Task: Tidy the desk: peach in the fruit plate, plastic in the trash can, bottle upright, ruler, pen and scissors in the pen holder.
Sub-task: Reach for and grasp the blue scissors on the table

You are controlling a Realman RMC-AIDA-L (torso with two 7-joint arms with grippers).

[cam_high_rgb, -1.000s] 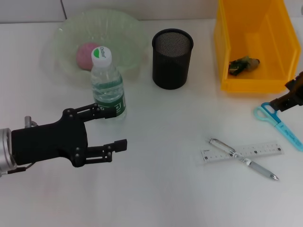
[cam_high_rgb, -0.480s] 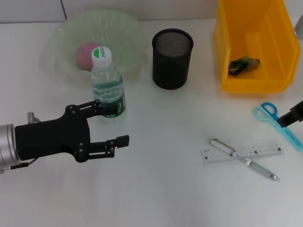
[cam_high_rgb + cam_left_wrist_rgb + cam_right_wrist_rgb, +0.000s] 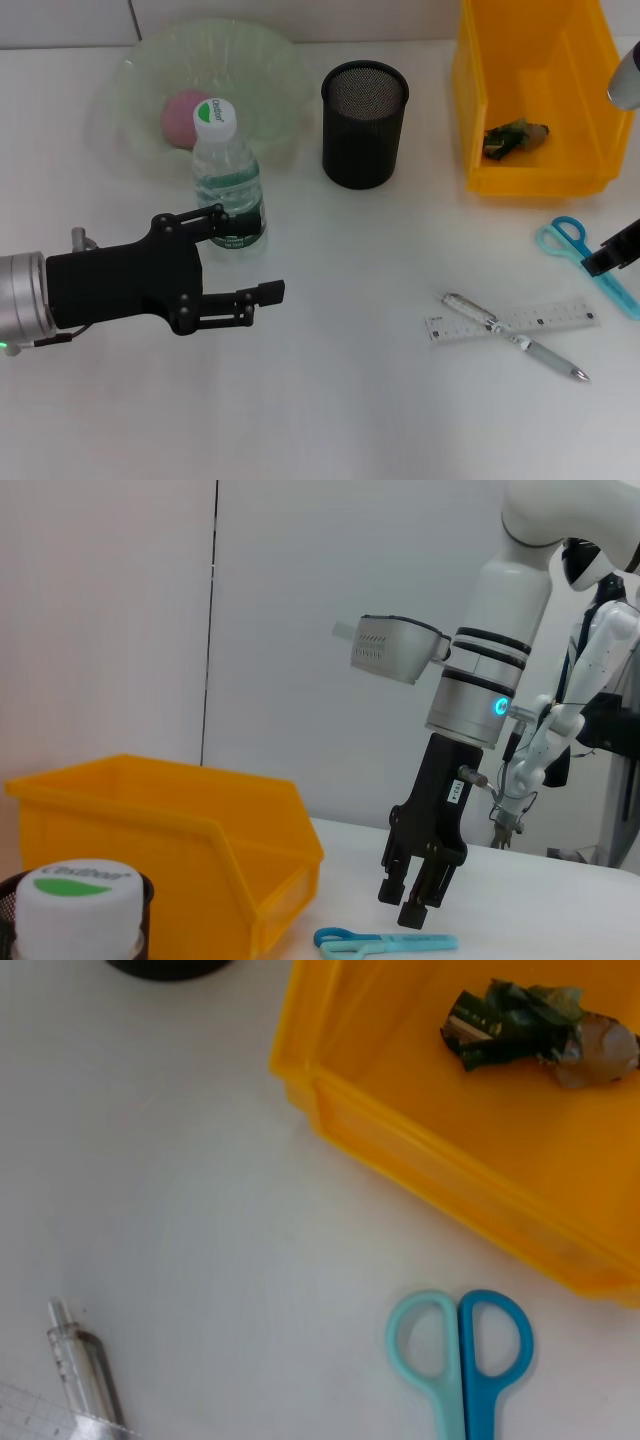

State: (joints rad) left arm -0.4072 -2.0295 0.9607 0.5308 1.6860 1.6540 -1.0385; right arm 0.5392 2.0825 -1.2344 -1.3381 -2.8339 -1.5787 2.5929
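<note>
The left gripper (image 3: pixel 243 262) is held well above the table (image 3: pixel 340 420), its fingers spread wide and nothing held; one finger is just beside the bottle (image 3: pixel 226 182), the other is well clear of it on the near side. The bottle is seen upright, cap on, in front of the plate (image 3: pixel 140 70), in which the peach (image 3: pixel 180 117) is lying. The pen holder (image 3: pixel 363 124) is set between the plate and the yellow bin (image 3: pixel 520 170); the crumpled plastic (image 3: pixel 514 135) is seen inside the bin. The right gripper (image 3: pixel 412 892) is hung just above the scissors (image 3: pixel 580 256), near the bin's front wall; in the left wrist view its fingers are pointed down and parted a little, with nothing gripped. The scissors are laid flat on the table, handles toward the bin, as shown in the right wrist view. The ruler (image 3: pixel 510 321) is laid flat near the table's middle, and the pen (image 3: pixel 514 337) is crossed over it, touching it. Contact between the right gripper and the scissors cannot be told.
</note>
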